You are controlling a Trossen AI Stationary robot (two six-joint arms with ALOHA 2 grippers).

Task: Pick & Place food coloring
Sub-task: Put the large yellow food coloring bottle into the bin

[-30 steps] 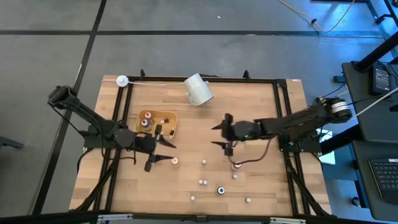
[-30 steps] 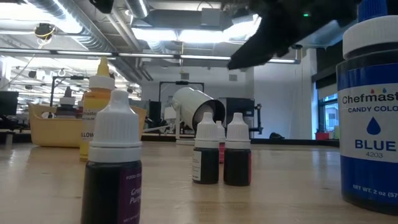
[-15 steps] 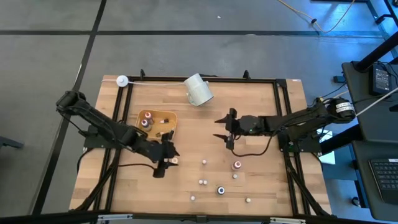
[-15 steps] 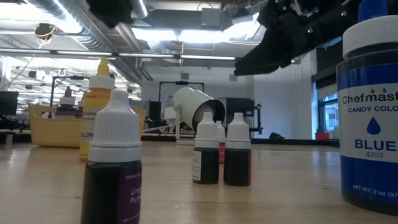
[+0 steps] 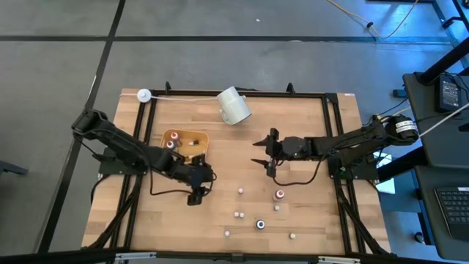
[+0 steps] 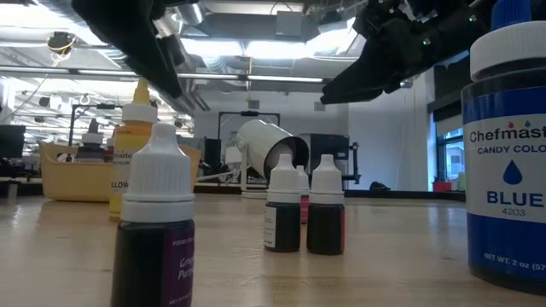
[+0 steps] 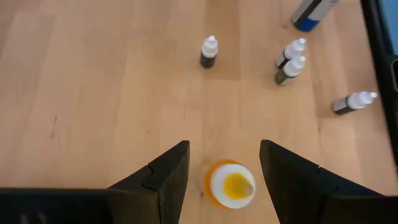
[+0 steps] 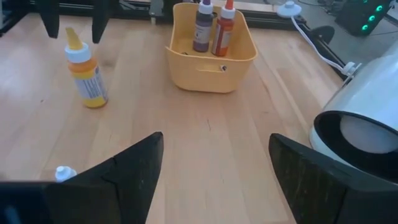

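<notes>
A yellow-orange dropper bottle (image 8: 84, 71) stands upright on the table just off the yellow tray (image 8: 211, 68). My left gripper (image 7: 224, 149) hangs open over it, pointing down, one finger on each side of its tip (image 7: 230, 185), not touching. In the high view the gripper (image 5: 198, 192) hides this bottle. The tray holds a purple bottle (image 8: 202, 25) and an orange-red one (image 8: 222, 31). Several small bottles (image 5: 240, 191) stand scattered on the near half of the table. My right gripper (image 5: 264, 152) hovers open at mid-table, holding nothing.
A white cup (image 5: 234, 106) lies on its side at the far edge. A larger blue bottle (image 5: 260, 224) and a red-capped one (image 5: 278, 194) stand among the small bottles near the front. Bare wood lies between the tray and my right gripper.
My left gripper has moved a little toward the table's right edge and down, tipping from nearly level to pointing down, and now stands over the yellow-orange bottle, still open. My right gripper has drawn back slightly toward the far edge.
</notes>
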